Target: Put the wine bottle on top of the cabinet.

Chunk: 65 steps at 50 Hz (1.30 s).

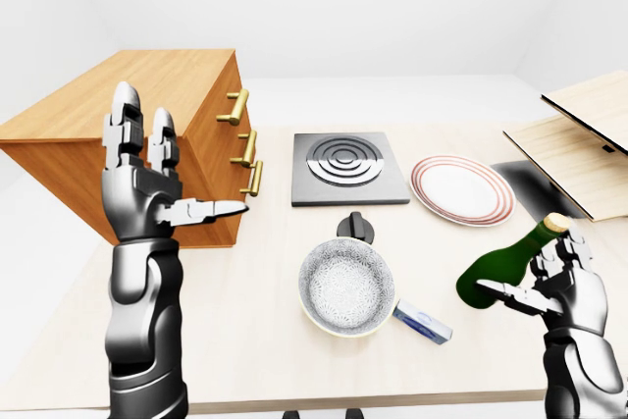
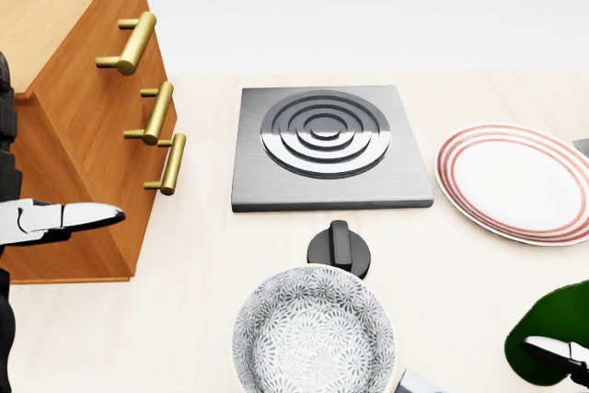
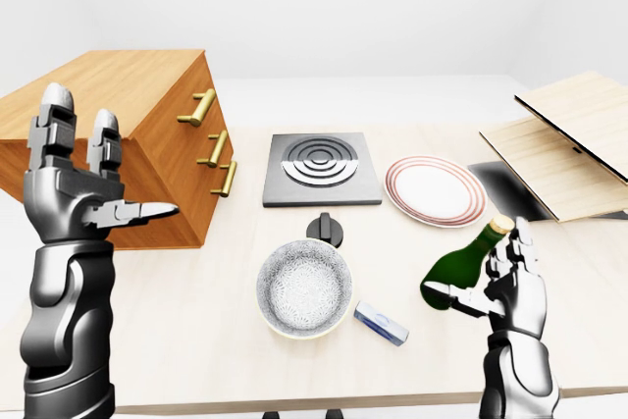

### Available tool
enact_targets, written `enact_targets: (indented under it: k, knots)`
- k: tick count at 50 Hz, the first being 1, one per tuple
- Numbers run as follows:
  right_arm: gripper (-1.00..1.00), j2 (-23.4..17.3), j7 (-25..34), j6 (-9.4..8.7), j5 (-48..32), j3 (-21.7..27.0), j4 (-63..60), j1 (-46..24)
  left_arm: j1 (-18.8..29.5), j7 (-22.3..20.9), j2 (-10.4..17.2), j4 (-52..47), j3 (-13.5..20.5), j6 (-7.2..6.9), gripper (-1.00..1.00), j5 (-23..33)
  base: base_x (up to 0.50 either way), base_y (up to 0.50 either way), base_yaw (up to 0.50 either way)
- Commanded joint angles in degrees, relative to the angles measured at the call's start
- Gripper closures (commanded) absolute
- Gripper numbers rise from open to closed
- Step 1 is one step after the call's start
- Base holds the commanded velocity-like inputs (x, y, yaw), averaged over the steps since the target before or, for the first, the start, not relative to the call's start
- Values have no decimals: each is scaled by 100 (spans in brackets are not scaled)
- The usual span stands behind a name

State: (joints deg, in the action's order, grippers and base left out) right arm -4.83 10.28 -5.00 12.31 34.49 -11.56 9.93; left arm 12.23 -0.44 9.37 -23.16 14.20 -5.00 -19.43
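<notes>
At the bench's near right corner the right hand [image 1: 561, 287] is at the wine bottle [image 1: 502, 266], fingers not yet closed round its body, the bottle not yet lifted. The left hand [image 1: 147, 183] is raised with fingers spread, grasping nothing, perhaps for balance. Behind it the cabinet [image 1: 147, 110] stands along the bench's left edge, top bare.

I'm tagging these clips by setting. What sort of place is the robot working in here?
Most likely a simulated kitchen counter: a single-ring hob with its knob, a patterned pan and a striped plate share the pale worktop beside a wooden cabinet.
</notes>
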Motion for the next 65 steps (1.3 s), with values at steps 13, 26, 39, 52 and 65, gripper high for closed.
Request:
enact_targets:
  k: [13,26,39,52,65]
  knots:
    - [-100,-597,-392,0,-115,-439,420,-732,-64,-126,-35,497,-21,0,-100,65,0,0,0]
    - [100,-417,-327,0,110,-513,354,-472,-111,-138,-28,522,-8,0,-100,64,0,0,0]
    - [100,-270,-346,0,89,-419,-1357,-425,-108,-173,-59,519,-51,0,-100,80,0,0,0]
    - [100,-669,-642,0,248,-314,-3709,-1568,-99,-187,-54,597,-32,0,-100,3,0,0,0]
    - [100,-984,-1254,0,410,-874,-3870,-2873,-98,-168,-22,560,-5,0,-100,-49,0,0,0]
